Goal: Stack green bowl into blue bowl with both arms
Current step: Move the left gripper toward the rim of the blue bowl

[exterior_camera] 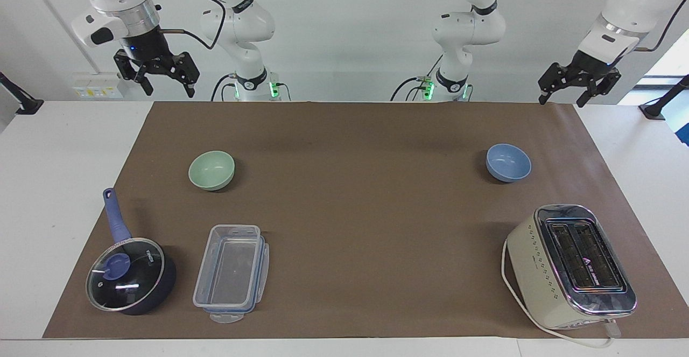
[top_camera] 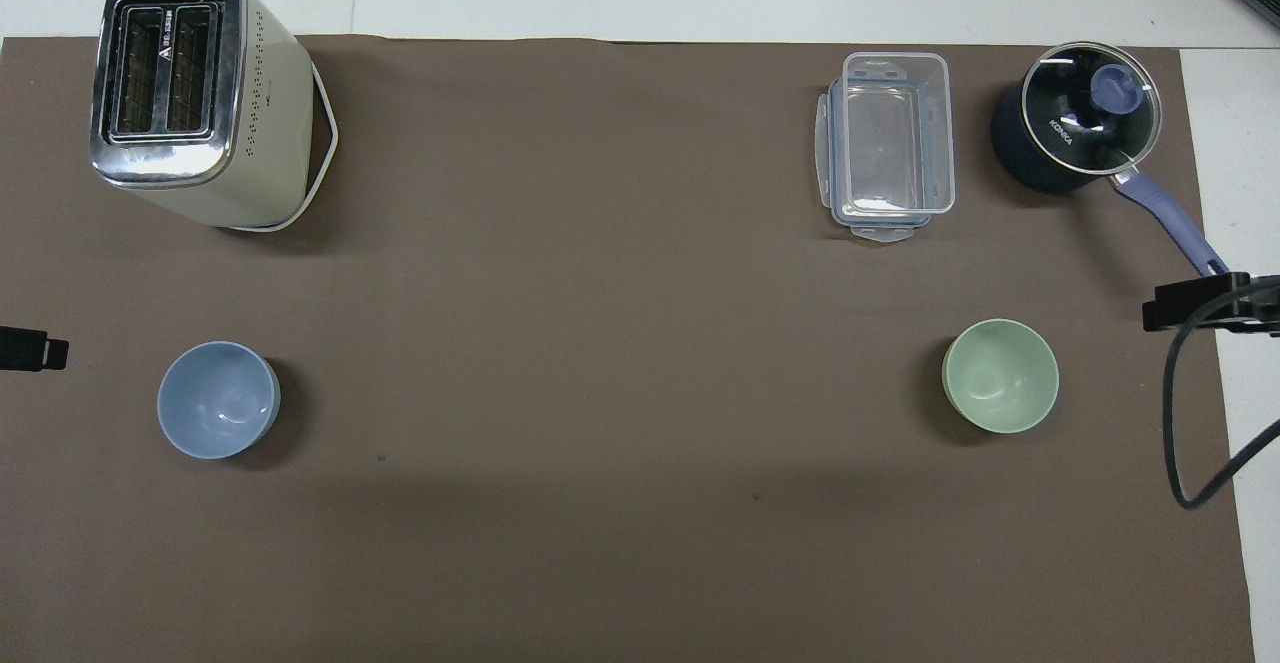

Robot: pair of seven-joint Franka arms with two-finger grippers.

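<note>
The green bowl (exterior_camera: pixel 211 170) (top_camera: pixel 1000 375) sits upright on the brown mat toward the right arm's end of the table. Toward the left arm's end, the blue bowl (exterior_camera: pixel 508 162) (top_camera: pixel 218 399) also stands upright, about as far from the robots as the green one. Both bowls hold nothing. My right gripper (exterior_camera: pixel 167 85) hangs open high above the mat's edge at its own end, well apart from the green bowl; only its tip (top_camera: pixel 1200 305) shows from overhead. My left gripper (exterior_camera: pixel 563 97) is open too, raised over the mat's edge at its end, clear of the blue bowl.
A cream toaster (exterior_camera: pixel 570 263) (top_camera: pixel 195 93) stands farther from the robots than the blue bowl. A clear plastic container (exterior_camera: pixel 231 273) (top_camera: pixel 890 143) and a dark blue lidded saucepan (exterior_camera: pixel 129 276) (top_camera: pixel 1075 128) lie farther out than the green bowl. The brown mat (exterior_camera: pixel 344 211) lies between the bowls.
</note>
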